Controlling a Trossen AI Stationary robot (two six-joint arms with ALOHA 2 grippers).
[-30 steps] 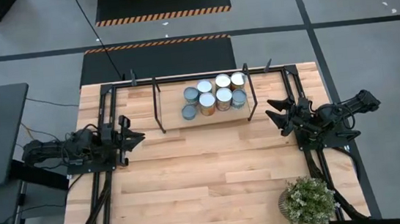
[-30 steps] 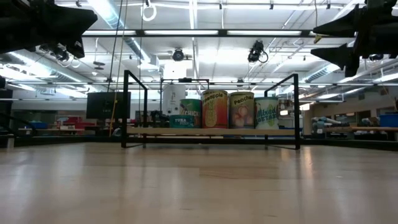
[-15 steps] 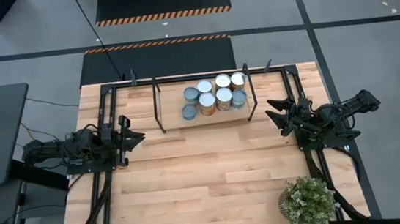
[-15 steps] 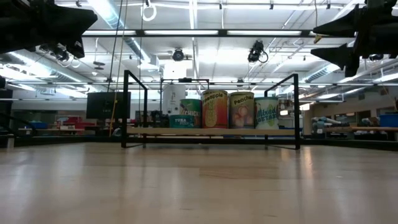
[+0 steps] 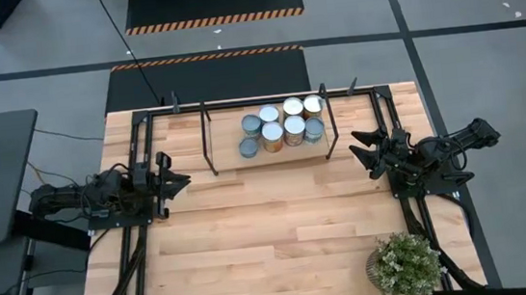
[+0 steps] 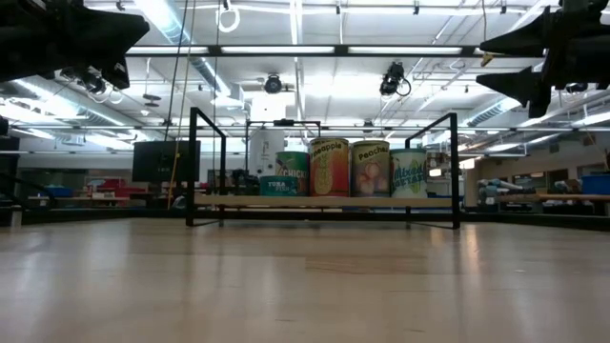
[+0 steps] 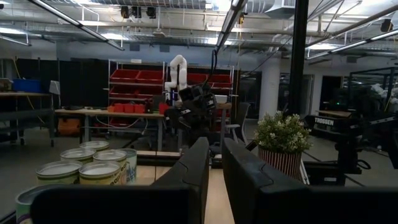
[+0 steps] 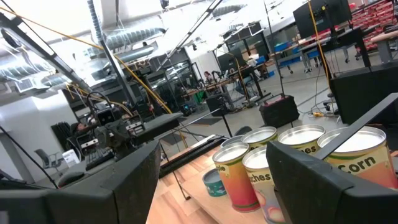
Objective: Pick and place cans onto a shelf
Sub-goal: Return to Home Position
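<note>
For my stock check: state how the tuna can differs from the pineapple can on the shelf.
The tuna can is short and squat; the pineapple can is tall. The tuna can's label is teal; the pineapple can's is yellow-orange. Both stand upright on the shelf.

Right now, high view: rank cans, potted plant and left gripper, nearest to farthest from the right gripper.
From right gripper:
1. Cans, on the shelf.
2. Potted plant, right-side table corner.
3. Left gripper, across the table.
</note>
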